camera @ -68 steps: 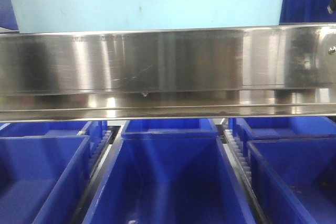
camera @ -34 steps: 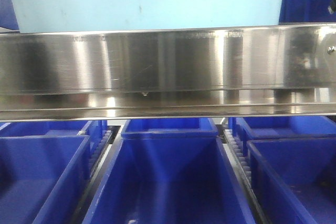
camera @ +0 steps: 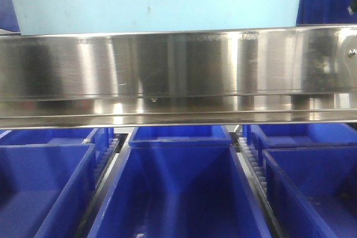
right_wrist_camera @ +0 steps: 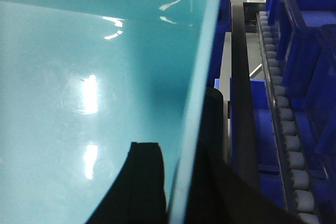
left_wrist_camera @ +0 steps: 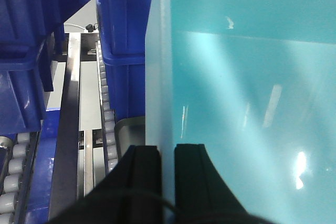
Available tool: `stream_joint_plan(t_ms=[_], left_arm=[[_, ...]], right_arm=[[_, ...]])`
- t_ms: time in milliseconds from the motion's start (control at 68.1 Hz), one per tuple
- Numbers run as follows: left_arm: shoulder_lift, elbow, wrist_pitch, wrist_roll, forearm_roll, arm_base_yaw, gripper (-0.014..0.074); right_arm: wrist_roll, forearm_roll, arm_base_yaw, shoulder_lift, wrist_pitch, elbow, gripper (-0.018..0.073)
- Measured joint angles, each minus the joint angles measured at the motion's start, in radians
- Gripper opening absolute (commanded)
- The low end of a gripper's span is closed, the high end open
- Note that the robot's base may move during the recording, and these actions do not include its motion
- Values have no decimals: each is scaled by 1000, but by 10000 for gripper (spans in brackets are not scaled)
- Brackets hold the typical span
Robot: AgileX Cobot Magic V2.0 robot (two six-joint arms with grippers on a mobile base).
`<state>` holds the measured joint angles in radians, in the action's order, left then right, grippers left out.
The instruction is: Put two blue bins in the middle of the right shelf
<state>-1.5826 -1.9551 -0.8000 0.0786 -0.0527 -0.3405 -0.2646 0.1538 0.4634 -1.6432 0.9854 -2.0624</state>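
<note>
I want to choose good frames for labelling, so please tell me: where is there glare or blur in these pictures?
Front view: soft overall, with vertical bright bands of reflection on the steel rail. Left wrist view: white glare spots on the light blue bin; the left gripper is dark, with little detail. Right wrist view: similar glare on the bin; the right gripper is a near-black silhouette.

shelf, stainless steel: front rail spans the front view, horizontal. lower level: roller tracks running front to back, carrying dark blue bins in three lanes side by side, each with another behind it. upper level: pale blue bin above the rail; contact not discernible.
</note>
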Motion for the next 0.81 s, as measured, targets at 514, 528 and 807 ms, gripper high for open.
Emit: stream_joint_plan(t_ms=[514,528,807], left_arm=[[0,0,-132,0,-19,0,-111],[0,0,-144,0,-19,0,-111],[-15,-2,-303,4,-25,0,-111]], right_arm=[[2,-13,0,0,71,0,-154],[2,-13,0,0,79,0,-154],[4,-28,4,-22,160,0,-154]])
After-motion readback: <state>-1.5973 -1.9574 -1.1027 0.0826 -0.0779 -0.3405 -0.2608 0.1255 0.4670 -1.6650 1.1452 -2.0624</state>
